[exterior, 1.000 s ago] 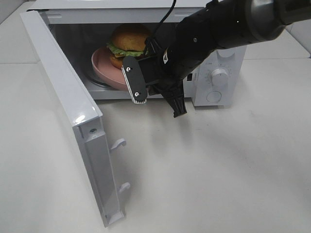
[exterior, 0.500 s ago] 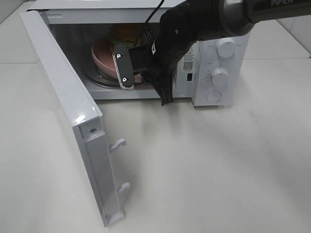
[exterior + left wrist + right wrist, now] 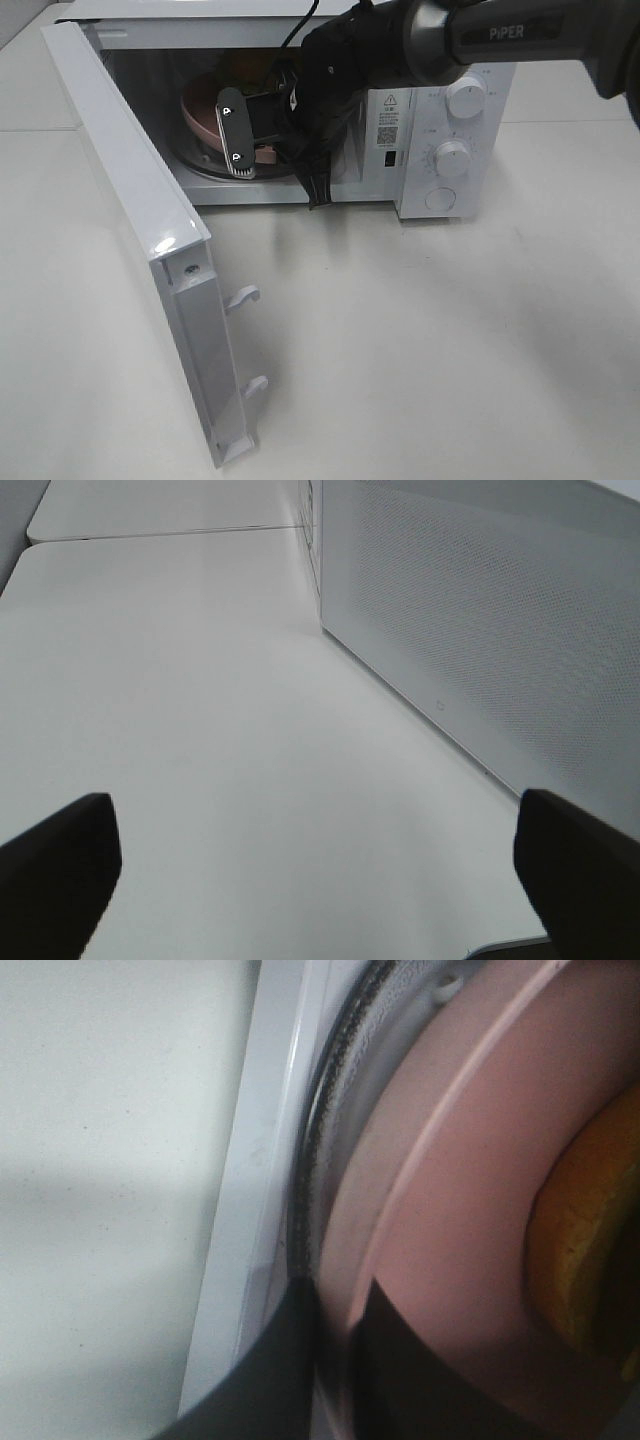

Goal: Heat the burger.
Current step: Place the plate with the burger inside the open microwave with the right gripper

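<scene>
The burger (image 3: 247, 66) sits on a pink plate (image 3: 198, 115) inside the open microwave (image 3: 440, 120); only a sliver of its golden bun shows above my right arm. My right gripper (image 3: 250, 155) reaches into the cavity and is shut on the plate's near rim. In the right wrist view the dark fingers (image 3: 400, 1370) pinch the pink plate (image 3: 460, 1190) over the glass turntable (image 3: 330, 1130), with the bun (image 3: 585, 1250) at the edge of the picture. Whether the plate rests on the turntable I cannot tell. My left gripper (image 3: 315, 815) is open over bare table with nothing between its fingers.
The microwave door (image 3: 140, 200) stands swung wide to the left, its latch hooks pointing to the right. Control knobs (image 3: 452, 158) are on the right of the oven. A white perforated panel (image 3: 480, 630) stands close beside the left gripper. The white table (image 3: 450, 350) stretches in front.
My right arm has pushed the plate with the burger further left and deeper into the microwave; the burger is now mostly hidden behind the arm. The left gripper stays open.
</scene>
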Available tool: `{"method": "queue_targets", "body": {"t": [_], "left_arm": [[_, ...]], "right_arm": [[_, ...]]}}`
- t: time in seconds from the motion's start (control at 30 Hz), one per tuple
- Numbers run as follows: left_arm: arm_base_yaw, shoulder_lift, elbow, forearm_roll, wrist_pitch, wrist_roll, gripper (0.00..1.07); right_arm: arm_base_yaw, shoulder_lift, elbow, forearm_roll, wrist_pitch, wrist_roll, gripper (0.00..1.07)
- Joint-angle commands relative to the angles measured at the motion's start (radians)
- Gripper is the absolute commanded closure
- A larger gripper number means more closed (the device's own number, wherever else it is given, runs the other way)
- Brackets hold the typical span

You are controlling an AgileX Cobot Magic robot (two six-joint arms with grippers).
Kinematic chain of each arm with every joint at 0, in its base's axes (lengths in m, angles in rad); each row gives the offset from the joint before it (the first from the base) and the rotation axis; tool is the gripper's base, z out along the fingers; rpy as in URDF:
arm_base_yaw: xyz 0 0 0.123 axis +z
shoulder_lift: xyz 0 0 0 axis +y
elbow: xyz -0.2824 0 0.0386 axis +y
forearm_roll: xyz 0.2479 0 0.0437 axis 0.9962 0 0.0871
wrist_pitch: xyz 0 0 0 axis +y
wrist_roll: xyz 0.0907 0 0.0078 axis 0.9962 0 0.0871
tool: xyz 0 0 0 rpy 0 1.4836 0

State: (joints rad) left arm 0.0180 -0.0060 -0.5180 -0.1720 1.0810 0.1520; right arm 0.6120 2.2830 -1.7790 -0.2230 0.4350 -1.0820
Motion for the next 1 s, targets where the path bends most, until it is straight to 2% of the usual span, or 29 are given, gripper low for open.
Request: {"method": "queue_targets", "body": {"t": [0.03, 0.23, 0.6, 1.0], "left_arm": [[0.004, -0.013, -0.002, 0.0, -0.013, -0.003, 0.06], [0.004, -0.013, -0.002, 0.001, -0.013, -0.003, 0.06], [0.004, -0.013, -0.002, 0.001, -0.012, -0.003, 0.06], [0.004, -0.013, -0.002, 0.001, -0.012, -0.003, 0.06]], "right_arm": [[-0.008, 0.006, -0.042, -0.018, -0.047, 0.022, 1.07], [-0.027, 0.044, -0.102, -0.039, -0.009, 0.048, 1.07], [-0.028, 0.047, -0.104, -0.046, -0.027, 0.068, 1.02], [-0.014, 0.047, -0.104, -0.041, -0.024, 0.081, 0.8]]}}
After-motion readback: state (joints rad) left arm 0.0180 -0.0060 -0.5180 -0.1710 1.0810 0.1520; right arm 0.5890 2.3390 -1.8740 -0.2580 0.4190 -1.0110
